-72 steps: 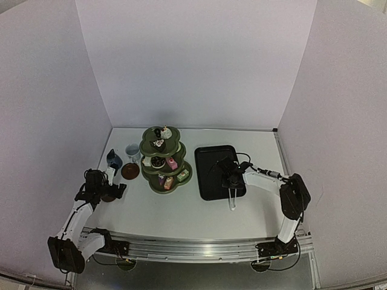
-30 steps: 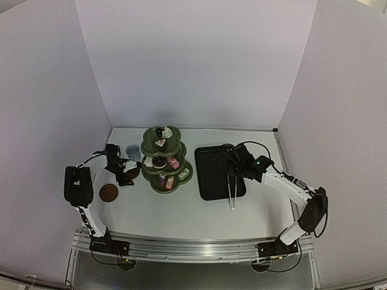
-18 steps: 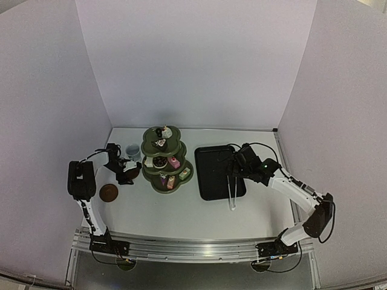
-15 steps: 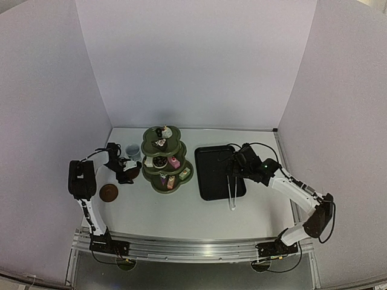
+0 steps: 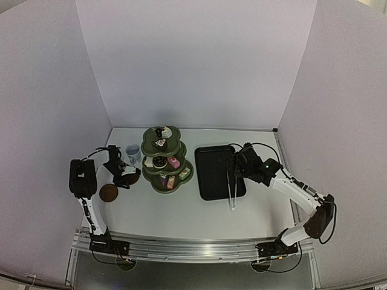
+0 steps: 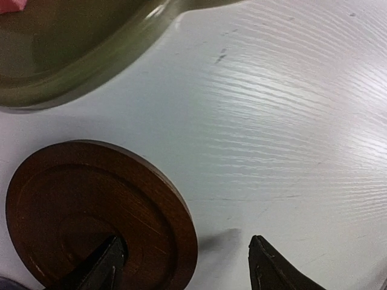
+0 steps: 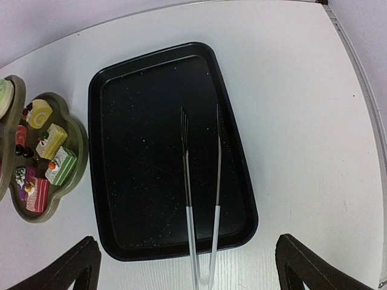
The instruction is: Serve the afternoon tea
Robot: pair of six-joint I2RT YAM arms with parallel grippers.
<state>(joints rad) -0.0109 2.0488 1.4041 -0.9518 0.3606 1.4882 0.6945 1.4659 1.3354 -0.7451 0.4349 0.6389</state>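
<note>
Two brown saucers were out on the surface (image 5: 181,211), both on the left. The left claw (image 5: 125,174) was low over the saucer nearest the stand (image 5: 132,176), fingers partly spread and not gripping. In the left wrist view one finger (image 6: 103,266) sat over the saucer's inside and the other over bare surface, with the rim between them. The second saucer (image 5: 109,193) lay nearer the arm bases, apart from the first. The pale cup (image 5: 133,151) stood upright behind the claw, just left of the stand. The olive three-tier stand (image 5: 188,176) was mid-surface with small cakes (image 5: 172,163) on every tier: pink, yellow and green pieces and a chocolate ring.

The right claw (image 5: 237,164) was spread wide and held nothing, hovering above the black tray (image 5: 211,181). The white tongs (image 5: 231,190) lay lengthwise on the tray's right half, tips on the tray and handles sticking out past its near edge.
</note>
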